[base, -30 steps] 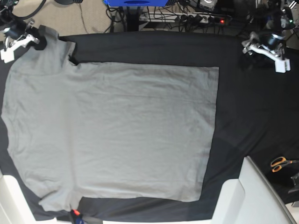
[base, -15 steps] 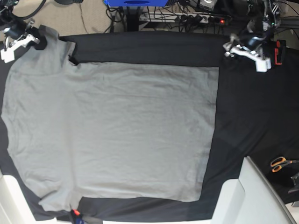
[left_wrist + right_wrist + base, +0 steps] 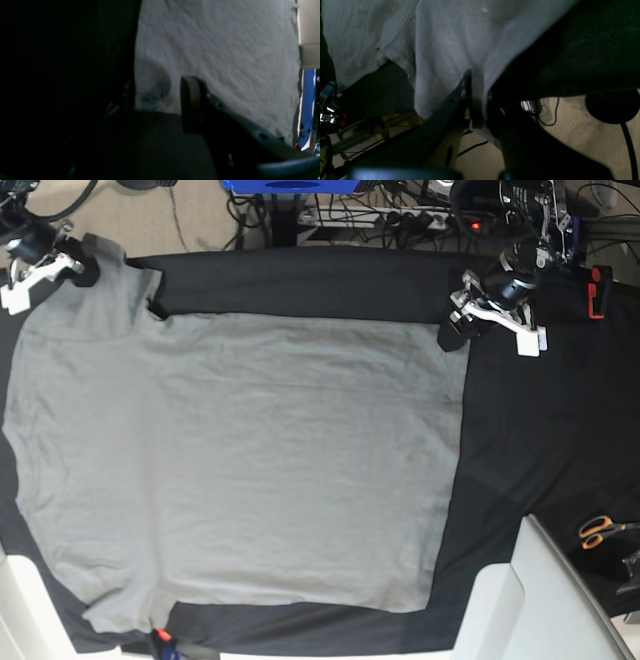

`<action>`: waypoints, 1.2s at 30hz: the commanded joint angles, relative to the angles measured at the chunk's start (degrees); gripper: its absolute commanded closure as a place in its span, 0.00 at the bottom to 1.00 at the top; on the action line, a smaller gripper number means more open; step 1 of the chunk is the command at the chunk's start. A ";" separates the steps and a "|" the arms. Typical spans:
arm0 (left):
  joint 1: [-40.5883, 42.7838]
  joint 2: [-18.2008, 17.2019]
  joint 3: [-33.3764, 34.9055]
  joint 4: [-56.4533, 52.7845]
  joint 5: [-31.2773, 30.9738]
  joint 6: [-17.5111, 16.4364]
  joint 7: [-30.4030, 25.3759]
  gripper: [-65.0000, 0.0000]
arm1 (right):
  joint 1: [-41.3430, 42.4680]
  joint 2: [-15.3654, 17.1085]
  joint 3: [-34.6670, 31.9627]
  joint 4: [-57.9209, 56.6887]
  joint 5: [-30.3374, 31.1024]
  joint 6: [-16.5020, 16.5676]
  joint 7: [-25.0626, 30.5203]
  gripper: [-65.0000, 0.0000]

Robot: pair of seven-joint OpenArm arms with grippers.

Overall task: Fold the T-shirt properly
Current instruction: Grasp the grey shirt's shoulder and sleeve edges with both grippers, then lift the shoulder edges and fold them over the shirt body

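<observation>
The light-grey T-shirt [image 3: 240, 460] lies spread flat on the black table cloth [image 3: 540, 410]. My right gripper [image 3: 78, 268] is at the shirt's far-left corner, by a sleeve. In the right wrist view this gripper [image 3: 476, 85] is shut on a pinch of the grey fabric [image 3: 445, 37]. My left gripper [image 3: 452, 330] stands at the shirt's far-right corner. In the left wrist view its jaws are apart, one pad [image 3: 190, 105] on the shirt [image 3: 225, 50] and the shirt's corner lying in the gap. The other finger is lost in shadow.
Orange-handled scissors [image 3: 600, 530] lie at the right edge. A white surface [image 3: 540, 600] juts in at the bottom right. A red object [image 3: 597, 292] sits behind the left arm. Cables and a power strip [image 3: 420, 220] run beyond the far edge.
My left gripper has moved left and down from the far-right table edge to the shirt's far-right corner. The right gripper has stayed put on the fabric.
</observation>
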 commanded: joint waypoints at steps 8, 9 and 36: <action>-1.30 -0.32 0.01 -0.15 0.46 0.15 0.62 0.62 | -0.23 0.86 0.15 0.72 0.64 0.47 0.31 0.99; -1.65 -0.32 0.01 -0.42 0.46 0.15 0.62 0.62 | -0.23 0.86 0.15 0.72 0.64 0.47 0.31 0.99; -0.69 0.73 2.65 9.25 -0.07 2.08 4.31 1.00 | 0.56 2.53 -3.63 7.84 0.73 0.47 0.31 0.99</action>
